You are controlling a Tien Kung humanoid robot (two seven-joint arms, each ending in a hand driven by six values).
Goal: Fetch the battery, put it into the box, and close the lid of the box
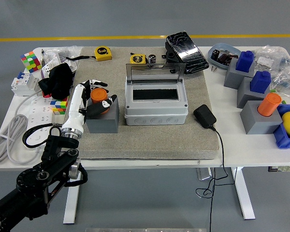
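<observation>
Left robot hand (93, 95) with white and black fingers curled around orange cylindrical battery (98, 94), seated upright in grey block holder (102, 117) on beige mat. Just right, grey plastic box (156, 103) with clear lid (155, 74) standing open on beige mat.

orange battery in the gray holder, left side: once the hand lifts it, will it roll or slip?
The orange battery looks like a short smooth cylinder, so it would probably roll if laid on its side. It stands upright in the gray holder, so a straight upward pull likely frees it. The left hand wraps it with fingers and thumb; the smooth skin may slip.
</observation>
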